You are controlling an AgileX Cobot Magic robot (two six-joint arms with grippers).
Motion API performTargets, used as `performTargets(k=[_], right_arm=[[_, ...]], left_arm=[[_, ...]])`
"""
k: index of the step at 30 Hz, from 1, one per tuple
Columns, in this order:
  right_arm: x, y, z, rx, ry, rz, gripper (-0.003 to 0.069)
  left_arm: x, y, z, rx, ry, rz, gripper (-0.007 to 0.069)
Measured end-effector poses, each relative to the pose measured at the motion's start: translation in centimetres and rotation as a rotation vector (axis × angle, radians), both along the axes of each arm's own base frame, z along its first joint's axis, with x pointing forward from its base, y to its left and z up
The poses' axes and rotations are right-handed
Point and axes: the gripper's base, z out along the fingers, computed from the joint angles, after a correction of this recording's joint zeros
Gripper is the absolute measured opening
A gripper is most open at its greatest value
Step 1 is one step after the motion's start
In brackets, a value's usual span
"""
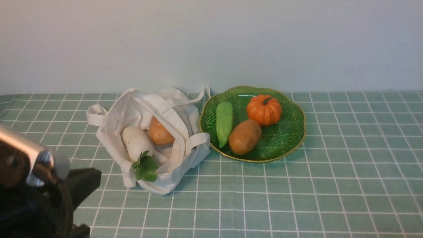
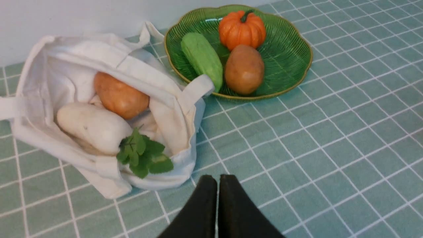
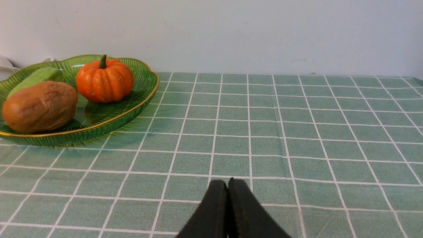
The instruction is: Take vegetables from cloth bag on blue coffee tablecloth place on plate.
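Note:
The off-white cloth bag (image 1: 172, 112) lies open on the checked tablecloth (image 1: 297, 191). Inside it are a brown-orange potato (image 1: 160, 133), a white oval vegetable (image 1: 136, 142) and a green leafy sprig (image 1: 145, 167). The green plate (image 1: 290, 132) to its right holds another potato (image 1: 244, 137), an orange pumpkin (image 1: 264, 109) and a pale-green gourd (image 1: 224, 122). My left gripper (image 2: 217, 180) is shut and empty, in front of the bag (image 2: 165, 115) near the sprig (image 2: 143, 157). My right gripper (image 3: 228, 183) is shut and empty, over bare cloth to the right of the plate (image 3: 132, 102).
My left arm (image 1: 39, 195) fills the lower left corner of the front view. A plain pale wall (image 1: 211, 43) stands right behind the bag and plate.

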Motion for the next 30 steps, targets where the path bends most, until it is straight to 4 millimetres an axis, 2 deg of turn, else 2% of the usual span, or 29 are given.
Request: performTargets(k=[1, 7, 19, 24, 26, 30], right_arm=[[0.0, 0.0, 0.0, 0.0, 0.0, 0.0, -0.0017], [0.0, 0.0, 0.0, 0.0, 0.0, 0.0, -0.0017], [0.0, 0.0, 0.0, 0.0, 0.0, 0.0, -0.0017], [0.0, 0.0, 0.0, 0.0, 0.0, 0.0, -0.0017], [0.0, 0.0, 0.0, 0.0, 0.0, 0.0, -0.0017], [0.0, 0.0, 0.0, 0.0, 0.0, 0.0, -0.0017]], left_arm=[[-0.4, 0.2, -1.0, 0.008, 0.014, 0.0, -0.0005], [-1.0, 0.5, -3.8, 0.045, 0.087, -0.002, -0.0005], [-1.3, 0.7, -4.2, 0.071, 0.094, -0.006, -0.0005], [-2.5, 1.7, -5.1, 0.075, -0.01, 0.005, -0.0005], [-3.7, 2.8, -6.3, 0.042, -0.106, 0.061, -0.0005], [-4.7, 4.2, -8.5, 0.021, -0.185, 0.187, -0.0005]])
